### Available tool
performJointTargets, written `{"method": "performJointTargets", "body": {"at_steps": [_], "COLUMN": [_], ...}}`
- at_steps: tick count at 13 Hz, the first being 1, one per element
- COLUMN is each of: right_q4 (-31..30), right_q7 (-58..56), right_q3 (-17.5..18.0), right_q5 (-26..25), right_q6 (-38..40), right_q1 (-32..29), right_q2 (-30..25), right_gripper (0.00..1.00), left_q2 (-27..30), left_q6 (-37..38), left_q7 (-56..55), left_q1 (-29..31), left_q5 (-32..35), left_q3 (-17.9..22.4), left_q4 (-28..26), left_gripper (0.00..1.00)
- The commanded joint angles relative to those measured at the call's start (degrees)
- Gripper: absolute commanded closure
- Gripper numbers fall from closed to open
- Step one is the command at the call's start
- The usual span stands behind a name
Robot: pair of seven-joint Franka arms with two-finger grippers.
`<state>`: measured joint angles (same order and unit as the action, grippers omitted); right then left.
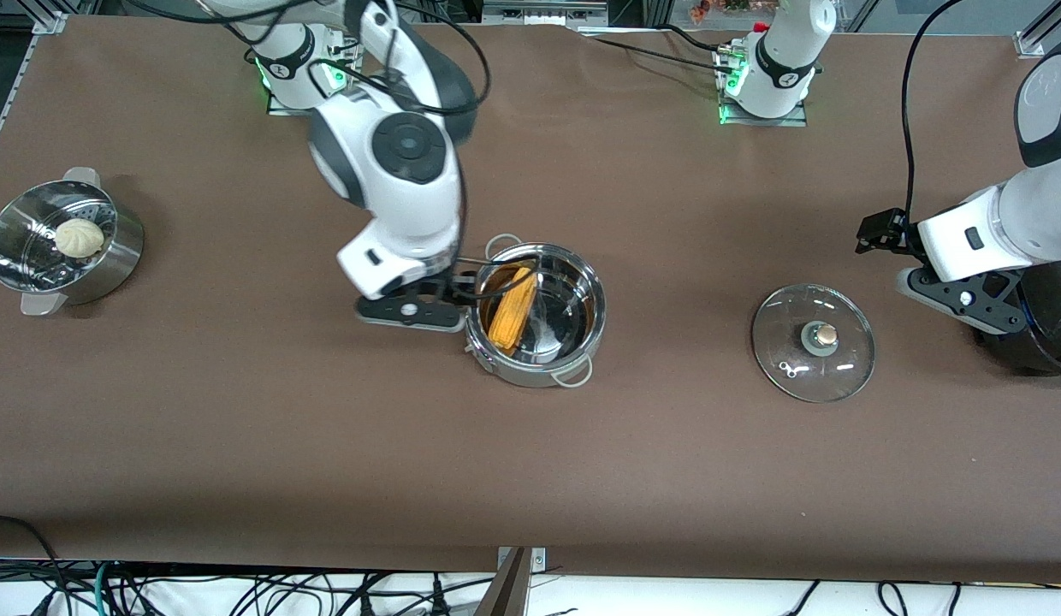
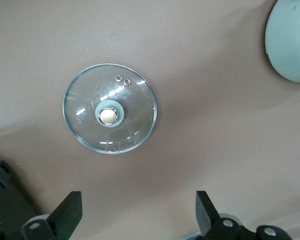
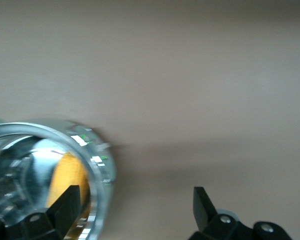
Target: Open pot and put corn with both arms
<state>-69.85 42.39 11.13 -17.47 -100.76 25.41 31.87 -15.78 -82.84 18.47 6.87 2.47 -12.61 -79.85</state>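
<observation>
The steel pot stands uncovered at the table's middle with the yellow-orange corn lying inside it. Its glass lid lies flat on the table toward the left arm's end, tan knob up. My right gripper is open and empty, over the pot's rim on the right arm's side. In the right wrist view the rim and the corn show beside one finger of that gripper. My left gripper is open and empty in the air beside the lid. The left wrist view shows the lid ahead of that gripper.
A perforated steel steamer pot holding a white bun stands at the right arm's end of the table. Brown table surface lies between the pot and the lid and nearer the front camera.
</observation>
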Motion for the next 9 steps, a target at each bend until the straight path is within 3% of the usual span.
{"method": "performJointTargets", "body": {"at_steps": [1, 3, 7, 9], "right_q4": [-1.43, -1.43, -1.87, -2.22], "right_q7": [-6.93, -14.84, -23.82, -27.69], "right_q3": [0.3, -0.05, -2.42, -4.0], "right_q5": [2.77, 6.38, 7.36, 11.73], "right_q6": [3.27, 6.17, 10.75, 11.81], "right_q1": [-4.99, -10.18, -16.42, -19.85], "right_q2": [-3.38, -5.58, -9.53, -11.03], "right_gripper": [0.01, 0.0, 0.0, 0.0], "left_q2": [-0.57, -0.66, -0.57, -0.57], "left_q6": [1.19, 1.19, 1.19, 1.28], "left_q7": [-0.45, -0.37, -2.64, -4.31], "left_q1": [-0.02, 0.07, -0.19, -0.19], "left_q5": [-0.71, -0.63, -0.19, -0.19], "left_q3": [-0.05, -0.05, -0.22, -0.92], "left_q4": [1.37, 1.46, 1.46, 1.46], "left_gripper": [0.0, 0.0, 0.0, 0.0]}}
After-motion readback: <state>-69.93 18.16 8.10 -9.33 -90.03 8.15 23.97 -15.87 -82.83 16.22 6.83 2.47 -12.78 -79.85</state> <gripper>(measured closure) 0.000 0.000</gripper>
